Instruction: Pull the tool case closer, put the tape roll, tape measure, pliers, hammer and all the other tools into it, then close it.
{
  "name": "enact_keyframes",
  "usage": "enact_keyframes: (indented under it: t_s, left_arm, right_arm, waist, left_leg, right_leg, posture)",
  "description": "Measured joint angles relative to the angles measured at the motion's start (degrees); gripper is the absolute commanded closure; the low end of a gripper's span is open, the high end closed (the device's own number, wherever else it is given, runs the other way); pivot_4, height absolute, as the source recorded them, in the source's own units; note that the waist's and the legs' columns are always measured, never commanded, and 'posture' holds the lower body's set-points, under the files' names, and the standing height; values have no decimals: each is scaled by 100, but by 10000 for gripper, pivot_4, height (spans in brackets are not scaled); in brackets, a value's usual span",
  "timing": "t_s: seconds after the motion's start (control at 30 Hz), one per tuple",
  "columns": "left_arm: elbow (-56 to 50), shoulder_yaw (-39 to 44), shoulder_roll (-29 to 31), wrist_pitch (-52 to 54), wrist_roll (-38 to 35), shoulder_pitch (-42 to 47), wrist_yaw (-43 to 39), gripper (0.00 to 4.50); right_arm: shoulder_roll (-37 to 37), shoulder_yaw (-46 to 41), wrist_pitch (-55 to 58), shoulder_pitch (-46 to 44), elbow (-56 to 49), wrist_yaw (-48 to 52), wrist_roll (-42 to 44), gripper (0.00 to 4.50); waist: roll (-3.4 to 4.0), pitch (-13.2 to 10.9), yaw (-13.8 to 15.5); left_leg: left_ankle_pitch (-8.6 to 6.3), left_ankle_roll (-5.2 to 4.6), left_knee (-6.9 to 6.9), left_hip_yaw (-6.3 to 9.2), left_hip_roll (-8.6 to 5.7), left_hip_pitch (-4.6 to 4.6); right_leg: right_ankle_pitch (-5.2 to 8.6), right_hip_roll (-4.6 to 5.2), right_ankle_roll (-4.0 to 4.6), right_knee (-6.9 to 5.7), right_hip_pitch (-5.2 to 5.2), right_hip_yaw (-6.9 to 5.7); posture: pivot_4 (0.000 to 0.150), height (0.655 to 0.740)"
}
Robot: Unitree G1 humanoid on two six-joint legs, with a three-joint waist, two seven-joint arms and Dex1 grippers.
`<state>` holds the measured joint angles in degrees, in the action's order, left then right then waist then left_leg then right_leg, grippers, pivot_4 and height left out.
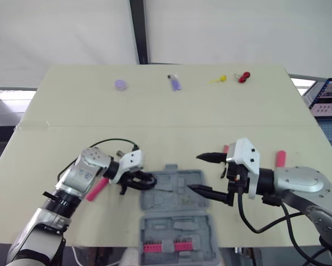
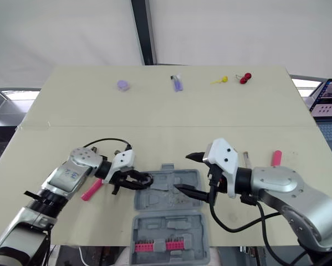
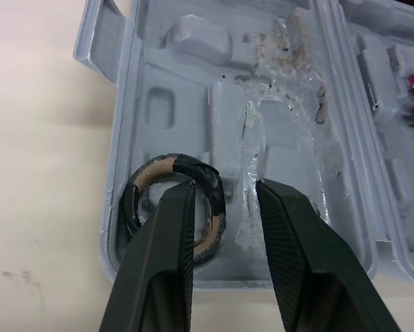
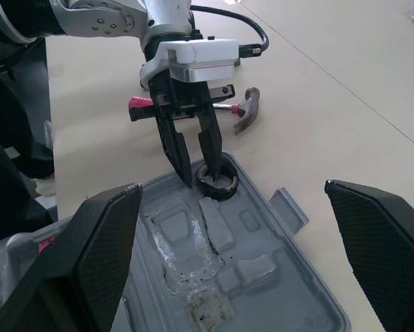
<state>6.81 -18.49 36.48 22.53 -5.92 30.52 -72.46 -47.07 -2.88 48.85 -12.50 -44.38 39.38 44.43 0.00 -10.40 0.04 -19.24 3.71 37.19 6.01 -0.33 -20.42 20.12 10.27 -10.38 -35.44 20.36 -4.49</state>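
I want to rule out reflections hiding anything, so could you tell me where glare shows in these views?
Left wrist view: the clear film in the tool case throws bright highlights beside the left tool; the tape roll is glare-free. Left eye view: the table is evenly lit, with no hot spots.

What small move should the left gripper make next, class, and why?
Probably lift the left gripper straight up, clear of the case. Its fingers stand apart, and the tape roll lies in a corner of the open tool case, so it seems to be released. The hammer lies on the table just beside the case, a likely next pick.
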Motion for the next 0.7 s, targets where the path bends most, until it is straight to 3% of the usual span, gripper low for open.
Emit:
enact_keyframes:
  t_s: [0.23, 0.7]
  left_arm:
    - [-383, 378, -6, 360, -321, 68, 153, 30144]
    - [149, 806, -618, -964, -462, -533, 961, 30144]
  right_arm:
    - [2, 0, -3, 30, 0, -1, 1, 0]
    - [2, 0, -18, 22, 16, 0, -5, 0]
  waist:
    - [0, 0, 3]
    - [-1, 1, 13]
  left_leg:
    - [0, 0, 0, 0, 0, 0]
    - [0, 0, 2, -1, 0, 1]
  right_leg:
    - [0, 0, 0, 0, 0, 1]
    - [0, 1, 0, 1, 0, 0]
  posture:
    - [1500, 7400]
    - [1500, 7400]
